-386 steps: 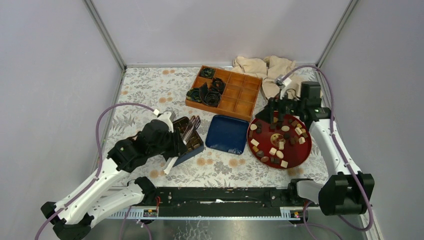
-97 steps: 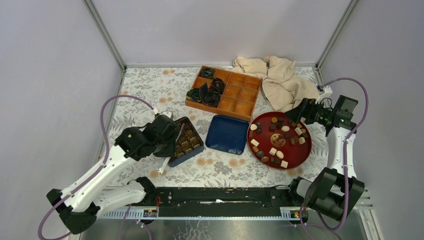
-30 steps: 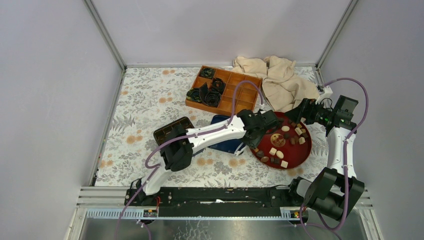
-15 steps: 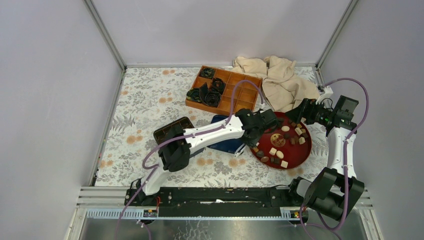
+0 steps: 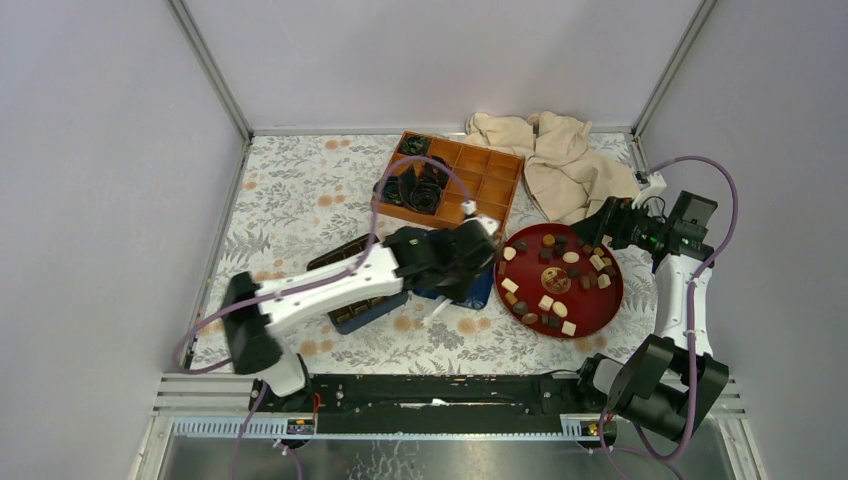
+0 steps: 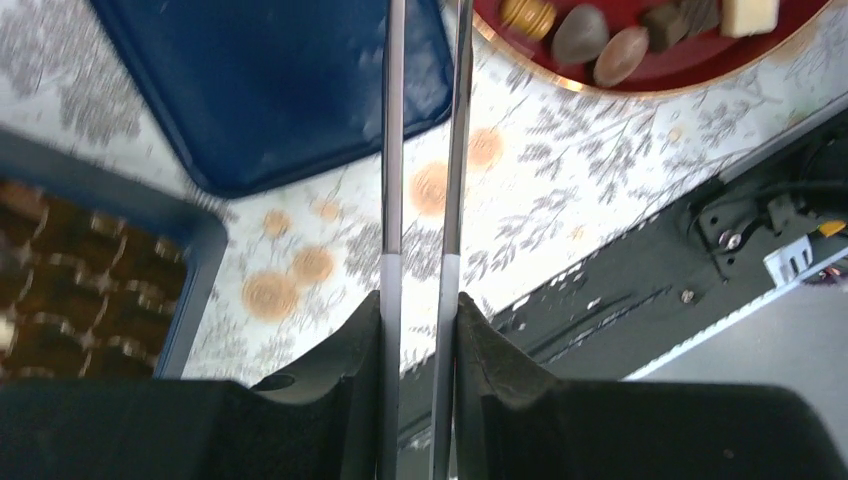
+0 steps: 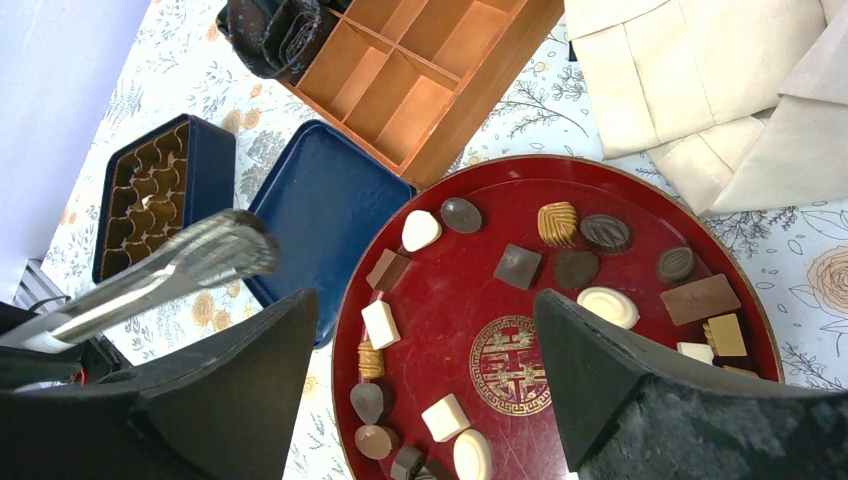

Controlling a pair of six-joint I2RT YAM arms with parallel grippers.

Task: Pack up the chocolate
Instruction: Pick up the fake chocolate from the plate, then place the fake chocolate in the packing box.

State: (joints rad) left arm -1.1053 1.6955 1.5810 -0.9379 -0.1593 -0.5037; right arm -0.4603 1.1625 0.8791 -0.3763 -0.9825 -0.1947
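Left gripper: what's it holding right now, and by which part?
The left gripper holds metal tongs by their handle end, the two arms pinched between its jaws. The right gripper is open and holds nothing.

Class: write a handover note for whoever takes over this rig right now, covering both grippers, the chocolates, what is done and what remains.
Left gripper: shut on metal tongs, by the blue lid; whether the tips carry anything cannot be told.
Right gripper: open, empty, above the red plate.
Chocolates: many on the red plate.
Blue box: beside the lid, open, most cells look unfilled.
Done: box opened; a few packed pieces visible.
Left: tong chocolates into the cells, probably then lid on.
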